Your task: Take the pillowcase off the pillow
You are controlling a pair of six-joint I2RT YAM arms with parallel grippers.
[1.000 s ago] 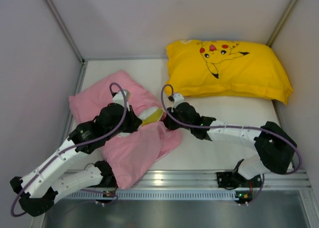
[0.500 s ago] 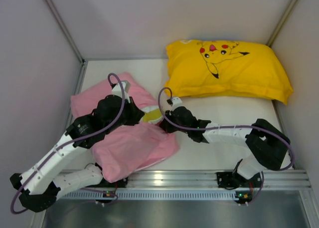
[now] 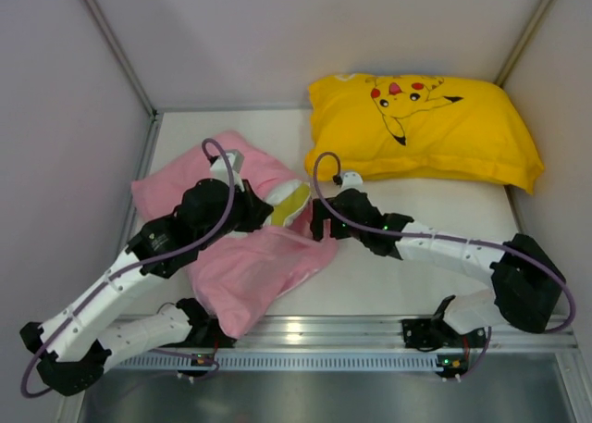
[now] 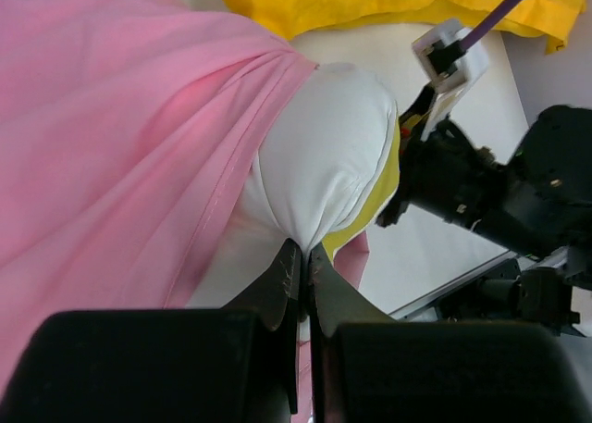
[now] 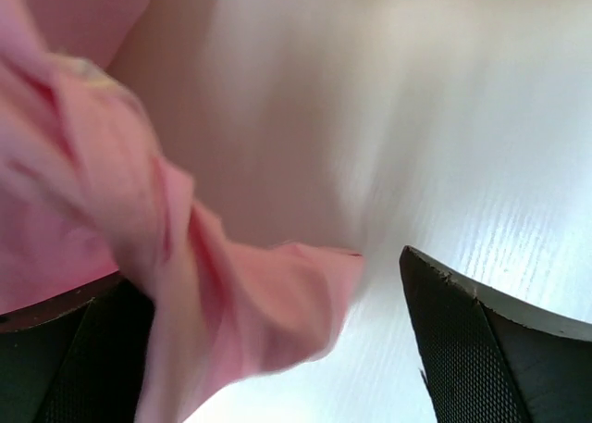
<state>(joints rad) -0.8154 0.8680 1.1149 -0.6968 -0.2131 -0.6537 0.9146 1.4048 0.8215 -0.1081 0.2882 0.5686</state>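
The pink pillowcase (image 3: 242, 261) lies bunched at the table's left front. A corner of the white pillow (image 3: 289, 199) with yellow trim pokes out of its open end. In the left wrist view my left gripper (image 4: 304, 249) is shut on the tip of that white pillow (image 4: 324, 155) corner, with the pillowcase (image 4: 120, 118) gathered behind it. My right gripper (image 3: 320, 223) sits just right of the corner. Its fingers (image 5: 490, 340) stand wide apart, and a loose flap of pillowcase (image 5: 250, 321) lies between them, not gripped.
A yellow cartoon-print pillow (image 3: 421, 127) lies at the back right, close behind the right wrist. White walls enclose the table on three sides. A metal rail (image 3: 370, 330) runs along the near edge. Bare tabletop (image 3: 416, 284) shows around the right arm.
My right gripper has opened and let go of the pink cloth, shifting slightly right. The white pillow corner shows more than before. The left gripper keeps its hold.
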